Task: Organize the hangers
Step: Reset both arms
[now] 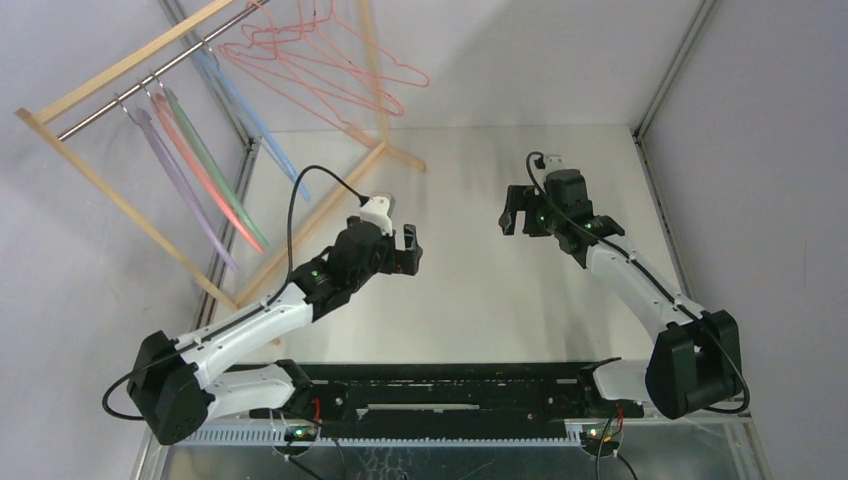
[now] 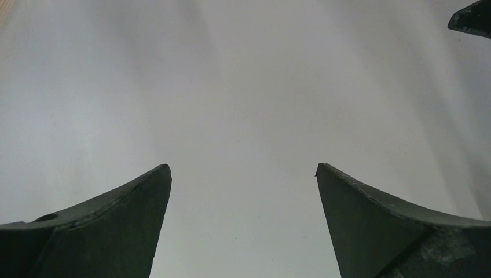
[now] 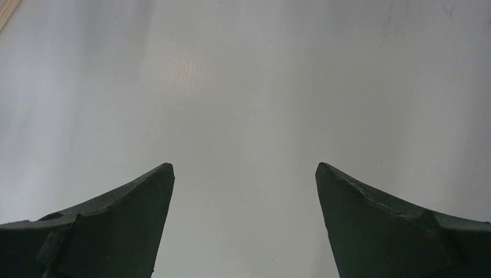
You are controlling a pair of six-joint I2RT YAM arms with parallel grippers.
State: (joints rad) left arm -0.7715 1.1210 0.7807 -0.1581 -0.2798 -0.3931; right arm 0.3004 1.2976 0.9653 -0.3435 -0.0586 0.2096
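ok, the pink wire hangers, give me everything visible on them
The wire hangers are thin pink-red wire triangles, several of them overlapping, so the exact count is unclear. They hang from the metal rod at the far end of the wooden rack, just past the blue hanger, with their bodies fanned slightly apart. Nothing else touches them.

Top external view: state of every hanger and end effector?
wire hangers, hung on rod, bunched
lilac hanger, hung on rod
pink hanger, hung on rod
green hanger, hung on rod
blue hanger, hung on rod
left end effector, open, empty
right end effector, open, empty
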